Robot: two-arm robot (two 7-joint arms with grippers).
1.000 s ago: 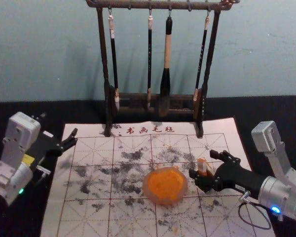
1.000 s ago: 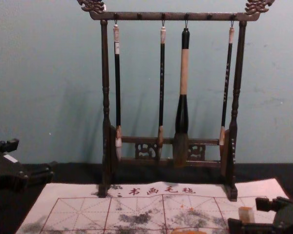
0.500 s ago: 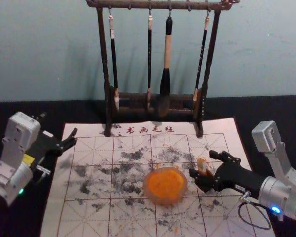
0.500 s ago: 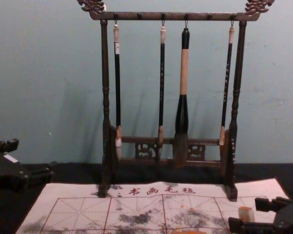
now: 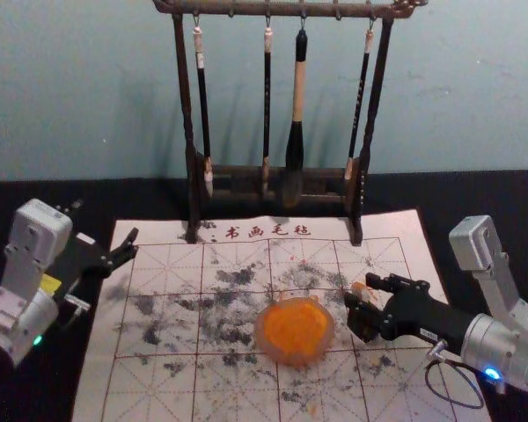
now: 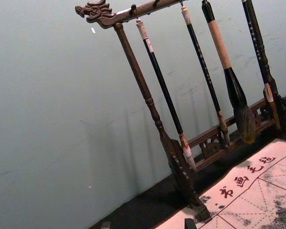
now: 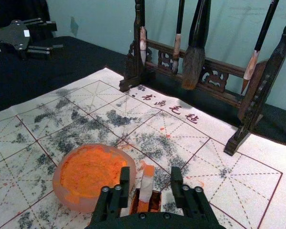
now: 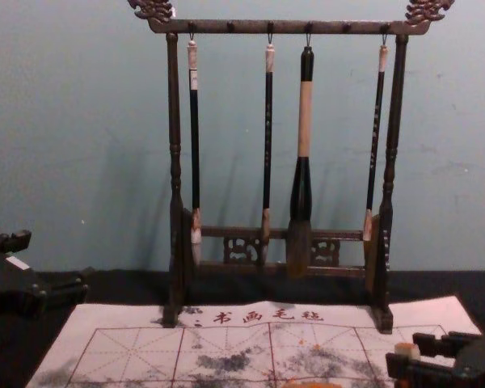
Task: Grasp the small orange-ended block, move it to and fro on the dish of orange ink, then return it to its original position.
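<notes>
The right gripper has been narrowed around the block (untouched on either side); at far left, the left gripper is parked, spread.

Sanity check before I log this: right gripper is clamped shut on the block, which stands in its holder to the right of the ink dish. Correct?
Not clamped: the right wrist view shows the right gripper open, with gaps between its fingers and the block. The block does stand in its holder, right of the ink dish.
</notes>
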